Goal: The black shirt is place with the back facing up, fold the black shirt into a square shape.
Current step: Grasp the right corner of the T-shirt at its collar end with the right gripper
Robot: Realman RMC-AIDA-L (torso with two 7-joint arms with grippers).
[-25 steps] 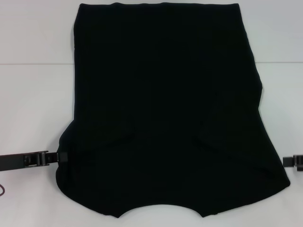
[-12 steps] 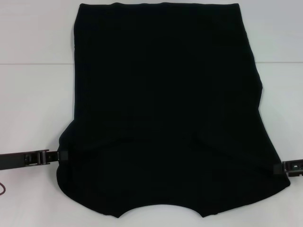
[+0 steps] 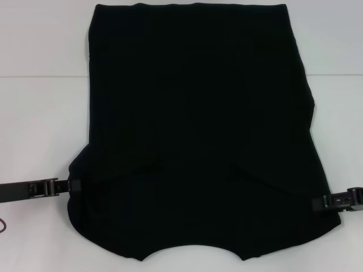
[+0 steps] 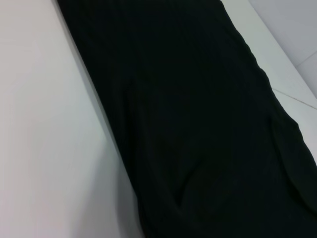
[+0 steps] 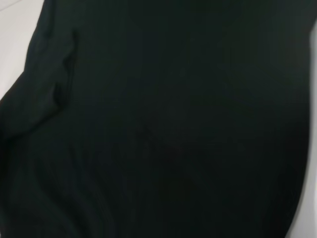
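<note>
from my seat, the black shirt [image 3: 198, 136] lay spread flat on the white table [image 3: 39, 124], its curved neckline at the near edge and the hem at the far edge. the left gripper [image 3: 72, 186] sat at the shirt's left sleeve edge, its tip against the fabric, in the same place as in both earlier frames. the right gripper [image 3: 317, 203] was what had changed: a second before, only its end showed at the right border, clear of the cloth; half a second before, it had reached the right sleeve edge; by this moment it had come further in and its tip lay over the fabric. i could not tell whether either set of jaws was clenched or released. both wrist views were filled with shirt, the left one [image 4: 198, 124] also showing bare table [image 4: 44, 139] beside it.
</note>
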